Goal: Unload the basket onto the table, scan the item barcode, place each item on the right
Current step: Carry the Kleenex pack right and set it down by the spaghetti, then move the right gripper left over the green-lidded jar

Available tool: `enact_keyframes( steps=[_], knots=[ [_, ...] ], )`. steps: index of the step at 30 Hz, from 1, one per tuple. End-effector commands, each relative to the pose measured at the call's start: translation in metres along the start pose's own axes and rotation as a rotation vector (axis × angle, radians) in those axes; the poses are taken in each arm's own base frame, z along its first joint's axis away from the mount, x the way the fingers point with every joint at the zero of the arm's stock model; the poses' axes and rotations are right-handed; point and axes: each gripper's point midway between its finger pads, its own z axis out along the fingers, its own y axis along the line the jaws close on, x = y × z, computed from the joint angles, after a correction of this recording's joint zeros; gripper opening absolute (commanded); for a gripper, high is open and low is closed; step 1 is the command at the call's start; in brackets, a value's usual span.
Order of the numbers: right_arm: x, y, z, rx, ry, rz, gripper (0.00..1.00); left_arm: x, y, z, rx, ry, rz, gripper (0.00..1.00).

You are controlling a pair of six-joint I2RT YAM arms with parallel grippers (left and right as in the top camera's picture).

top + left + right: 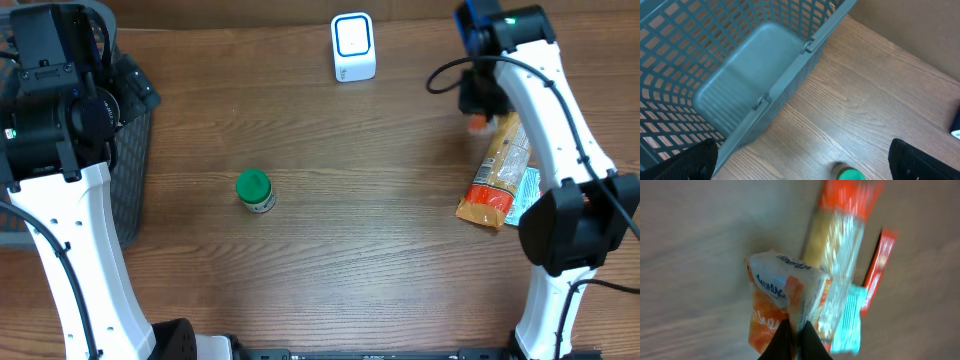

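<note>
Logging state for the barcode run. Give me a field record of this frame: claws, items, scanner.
left claw: open, holding nothing, beside the basket
right claw: shut on small packet, orange and white
scanner: white, at the far edge of the table, nothing in front of it now
jar: green lid, upright, centre-left, no claw touching it
pasta pack: lying flat on the right, partly over the teal pack
task status: packet gripped, already past scanner
</note>
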Motion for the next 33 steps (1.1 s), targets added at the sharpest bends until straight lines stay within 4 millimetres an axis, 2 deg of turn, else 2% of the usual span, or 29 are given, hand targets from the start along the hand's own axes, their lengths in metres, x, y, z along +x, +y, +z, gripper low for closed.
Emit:
enact_keyframes(
  steps=[1, 8, 11, 15, 16, 18, 21, 25, 29, 33],
  knots=[
    [0.024, -0.005, 0.028, -0.034, 0.149, 0.056, 0.04, -0.003, 0.002, 0.001, -0.013, -0.009, 0.004, 0.99],
    [0.057, -0.058, 0.068, 0.097, 0.308, 0.184, 0.04, -0.003, 0.002, 0.001, -0.013, -0.009, 0.004, 1.00],
    [0.063, -0.082, 0.076, 0.171, 0.333, 0.197, 0.04, -0.003, 0.002, 0.001, -0.013, -0.009, 0.004, 1.00],
    [0.067, -0.095, 0.081, 0.183, 0.355, 0.223, 0.04, -0.003, 0.002, 0.001, -0.013, -0.009, 0.004, 1.00],
    [0.067, -0.096, 0.081, 0.181, 0.358, 0.227, 0.14, -0.003, 0.002, 0.001, -0.013, -0.009, 0.004, 1.00],
    [0.067, -0.097, 0.081, 0.180, 0.358, 0.228, 0.57, -0.003, 0.002, 0.001, -0.013, -0.009, 0.004, 1.00],
    [0.067, -0.095, 0.082, 0.174, 0.356, 0.221, 0.68, -0.003, 0.002, 0.001, -0.013, -0.009, 0.004, 1.00],
    [0.065, -0.092, 0.083, 0.159, 0.349, 0.226, 0.72, -0.003, 0.002, 0.001, -0.013, -0.009, 0.004, 1.00],
    [0.064, -0.074, 0.084, 0.058, 0.364, 0.251, 0.76, -0.003, 0.002, 0.001, -0.013, -0.009, 0.004, 1.00],
    [0.062, -0.043, 0.082, -0.116, 0.392, 0.261, 0.77, -0.003, 0.002, 0.001, -0.013, -0.009, 0.004, 1.00]
  ],
)
